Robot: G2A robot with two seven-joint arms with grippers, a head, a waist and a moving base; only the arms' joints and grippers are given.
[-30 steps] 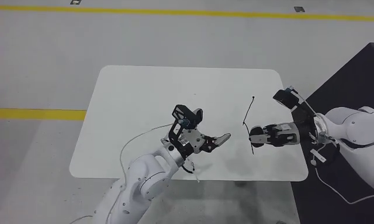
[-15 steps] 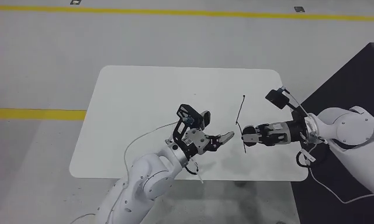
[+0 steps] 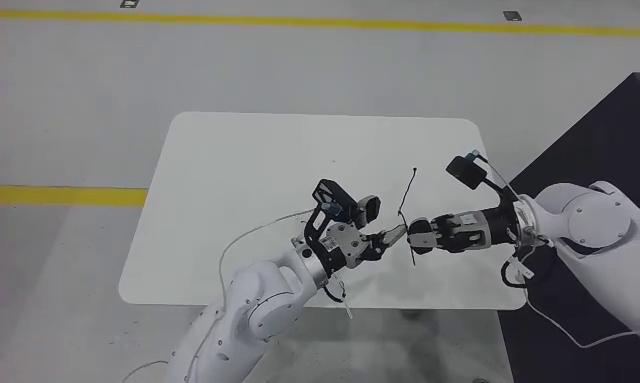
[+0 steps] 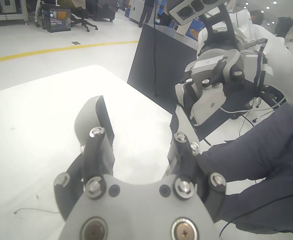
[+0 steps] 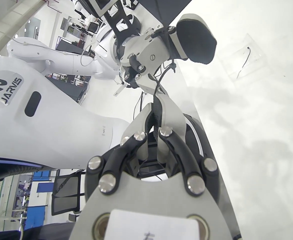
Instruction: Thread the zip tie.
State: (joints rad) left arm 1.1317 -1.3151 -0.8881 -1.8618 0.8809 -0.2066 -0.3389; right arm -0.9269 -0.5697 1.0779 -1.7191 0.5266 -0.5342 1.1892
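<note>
Black zip tie (image 3: 409, 191), thin, right of centre in the top view, over the lower right part of the white table (image 3: 250, 183). It runs from a small head at its upper end down past the grip point to a loose lower end. Right gripper (image 3: 413, 233) comes in from the right edge with its fingers together, clamped on the zip tie about midway. In the right wrist view the strip is a black line pinched between the two fingers. Left gripper (image 3: 385, 240) comes up from the lower left, fingers apart and holding nothing, its tips facing the right gripper. The nearest tip is just beside the zip tie; contact cannot be told. The left wrist view has both its black pads spread, with the right gripper opposite at centre right. Writing: white sticker (image 5: 154, 226) on the right gripper's base at the lower edge, dark print cut by the frame, not legible in full. Grey floor has two yellow lines (image 3: 300, 21), at the top and at mid left. Dark panel (image 3: 590, 133) at the right edge.
</note>
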